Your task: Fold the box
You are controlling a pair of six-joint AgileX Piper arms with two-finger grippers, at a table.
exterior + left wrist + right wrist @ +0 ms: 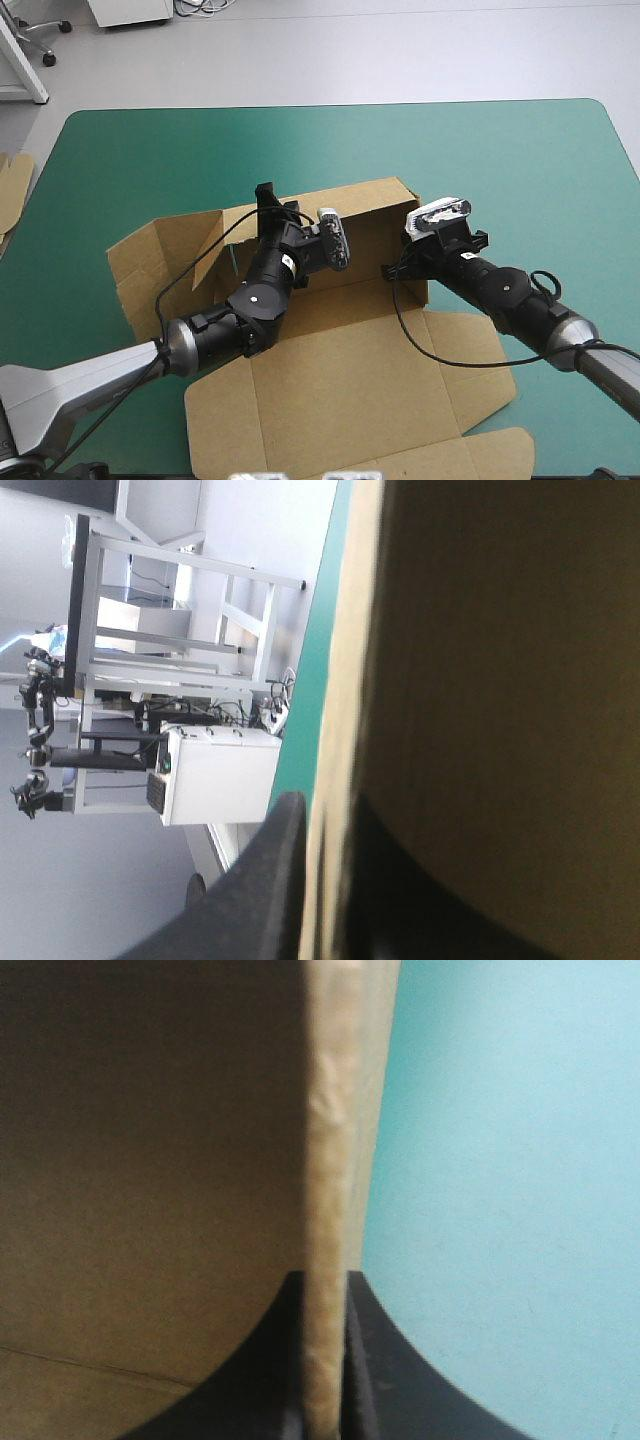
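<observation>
The brown box is lying in the middle of the table, on the teal-green cover. It is only partly made. Its back wall is being held upright, and a short wall is standing up at each end of it. The big flat part is being left spread out toward the near edge of the table. Another flat piece is lying out on the left side.

The box is being gripped by the right claw. The left claw is at the top edge of the back wall. In the left wrist view, its black fingers are being opened slightly with the thin edge of the board between them.

The right claw is being pressed onto the wall at the right end. In the right wrist view, the board edge is being pinched between that claw's two fingers, so it is clamped on the box. The teal-green cover is being seen just beside that wall.

A bit of spare board is lying at the left edge of the table.
</observation>
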